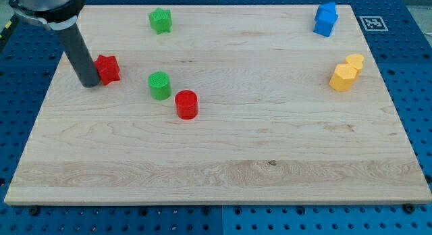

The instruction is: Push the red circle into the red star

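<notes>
The red circle (186,104) is a short cylinder left of the board's middle. The red star (107,69) lies near the board's left edge, up and to the left of the circle. My tip (90,84) rests on the board right against the star's left side, far from the red circle. A green circle (159,85) stands between the star and the red circle, close to the red circle's upper left.
A green star (160,20) lies near the top edge. Two blue blocks (325,19) sit together at the top right. A yellow hexagon (342,77) touches a yellow heart (354,62) at the right. The wooden board (236,161) sits on a blue pegboard.
</notes>
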`<state>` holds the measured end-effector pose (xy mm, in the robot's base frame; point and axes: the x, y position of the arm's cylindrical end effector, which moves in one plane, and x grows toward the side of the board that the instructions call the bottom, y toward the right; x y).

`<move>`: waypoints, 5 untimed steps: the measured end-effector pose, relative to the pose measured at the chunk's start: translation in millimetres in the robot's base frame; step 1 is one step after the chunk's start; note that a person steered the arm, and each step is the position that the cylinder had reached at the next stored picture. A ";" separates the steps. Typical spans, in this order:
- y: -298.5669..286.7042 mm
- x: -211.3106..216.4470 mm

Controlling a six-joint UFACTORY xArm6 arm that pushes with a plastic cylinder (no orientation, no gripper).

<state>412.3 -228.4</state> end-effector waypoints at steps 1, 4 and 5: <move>-1.1 17.3; 121.8 56.1; 152.5 79.2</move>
<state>491.4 -75.8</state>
